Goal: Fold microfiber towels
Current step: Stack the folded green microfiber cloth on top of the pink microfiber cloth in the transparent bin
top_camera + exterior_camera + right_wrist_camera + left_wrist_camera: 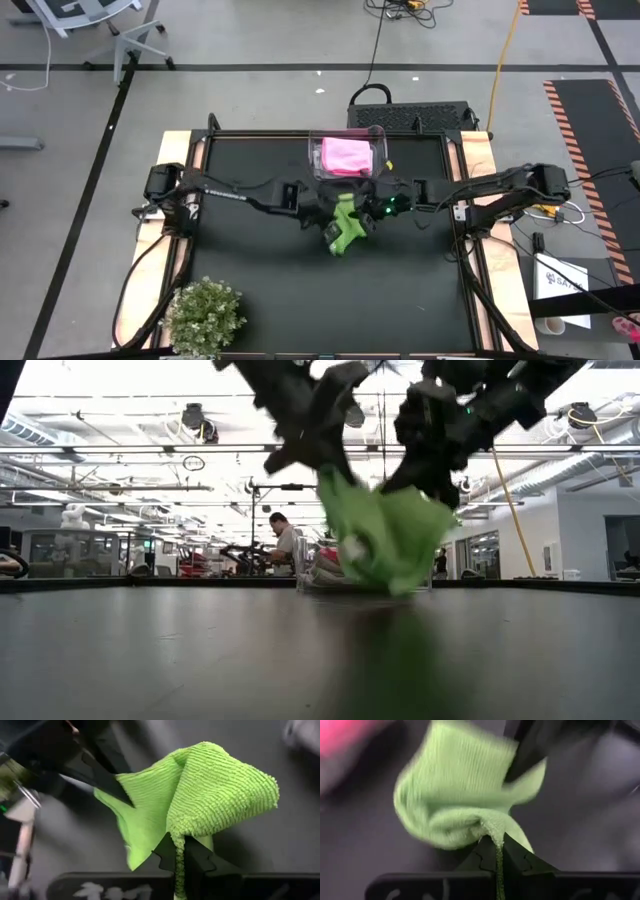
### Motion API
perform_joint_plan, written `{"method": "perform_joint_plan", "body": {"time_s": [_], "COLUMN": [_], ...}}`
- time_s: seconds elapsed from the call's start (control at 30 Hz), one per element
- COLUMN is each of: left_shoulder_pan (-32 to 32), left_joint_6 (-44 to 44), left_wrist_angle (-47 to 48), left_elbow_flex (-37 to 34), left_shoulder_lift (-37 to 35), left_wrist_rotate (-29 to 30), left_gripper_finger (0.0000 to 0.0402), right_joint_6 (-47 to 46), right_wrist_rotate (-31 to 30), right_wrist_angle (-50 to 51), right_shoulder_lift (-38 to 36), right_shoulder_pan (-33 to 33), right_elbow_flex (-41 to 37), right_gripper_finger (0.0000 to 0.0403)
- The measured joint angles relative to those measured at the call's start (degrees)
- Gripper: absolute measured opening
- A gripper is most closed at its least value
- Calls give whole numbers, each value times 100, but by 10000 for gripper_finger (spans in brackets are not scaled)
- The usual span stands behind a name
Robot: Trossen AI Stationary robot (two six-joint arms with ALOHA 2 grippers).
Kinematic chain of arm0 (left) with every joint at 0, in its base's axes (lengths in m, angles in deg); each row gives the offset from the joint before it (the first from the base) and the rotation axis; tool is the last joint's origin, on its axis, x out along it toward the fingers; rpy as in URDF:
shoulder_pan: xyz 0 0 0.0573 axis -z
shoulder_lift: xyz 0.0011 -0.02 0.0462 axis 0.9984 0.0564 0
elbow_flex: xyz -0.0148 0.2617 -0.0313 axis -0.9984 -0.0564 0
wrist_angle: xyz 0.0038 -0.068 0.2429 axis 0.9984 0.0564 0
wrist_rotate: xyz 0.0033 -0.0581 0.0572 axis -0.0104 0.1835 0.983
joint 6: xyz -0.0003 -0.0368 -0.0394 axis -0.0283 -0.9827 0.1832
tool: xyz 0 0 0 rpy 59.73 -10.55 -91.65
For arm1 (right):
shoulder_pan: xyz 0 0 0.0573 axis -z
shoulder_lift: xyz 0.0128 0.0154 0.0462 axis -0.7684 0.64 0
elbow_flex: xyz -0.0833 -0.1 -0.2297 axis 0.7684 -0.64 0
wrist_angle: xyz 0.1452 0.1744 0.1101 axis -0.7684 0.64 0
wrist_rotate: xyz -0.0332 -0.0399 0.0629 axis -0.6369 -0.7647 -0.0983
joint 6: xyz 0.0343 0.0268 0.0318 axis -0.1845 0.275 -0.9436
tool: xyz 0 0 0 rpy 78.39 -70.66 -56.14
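Note:
A lime green microfiber towel [345, 232] hangs bunched over the middle of the black table, between my two grippers. My left gripper [333, 208] comes in from the table's left and is shut on it. My right gripper [372, 210] comes in from the right and is also shut on it. In the low view the towel [385, 540] droops below both grippers and looks clear of the table top. A bright pink towel [346, 153] lies in a clear plastic bin [318, 160] at the far middle. My left gripper pinches a narrow bunched bit of the green towel's edge [495, 834] between its two fingers, slanting down from the table's left. The rest of the towel hangs slack and crumpled beyond the fingers. My right gripper pinches a gathered corner of the green towel [176, 839] between its two fingers, slanting down from the table's right. The cloth folds over beyond the fingertips and hangs slack toward my left gripper's finger [107, 782].
A small green bushy plant [205, 316] stands at the near left corner. The clear bin stands just beyond the grippers, toward the far edge. Bare black table top [420, 290] lies to the near right and near middle. A person sits far off in the room [285, 540].

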Motion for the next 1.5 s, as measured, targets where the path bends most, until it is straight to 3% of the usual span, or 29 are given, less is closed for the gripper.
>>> {"method": "perform_joint_plan", "body": {"time_s": [0.27, 0.5, 0.73, 0.97, 1.2, 1.5], "left_shoulder_pan": [-694, -1460, -2268, -2831, -2929, -2964], "left_joint_6": [1143, 1927, 2312, 2621, 2779, 2961], "left_wrist_angle": [1414, 1743, 1743, 1687, 1680, 1615], "left_elbow_flex": [1707, 2464, 2569, 2571, 2569, 2569], "left_shoulder_lift": [-23, -20, -13, 249, 728, 1127], "left_wrist_rotate": [410, 391, -155, -754, -1058, -1169], "left_gripper_finger": [1, 1, 1, 1, 1, 1], "right_joint_6": [336, 957, 1043, 850, 925, 968], "right_wrist_rotate": [-304, -273, -281, -274, -351, -893], "right_wrist_angle": [3, 58, 124, 170, 282, 1259], "right_shoulder_lift": [-824, -1012, -816, -196, 333, 389], "right_shoulder_pan": [354, 1074, 1983, 2297, 2335, 2472], "right_elbow_flex": [484, 1146, 1309, 1309, 1307, 1097], "right_gripper_finger": [0, 0, 0, 0, 0, 0]}}
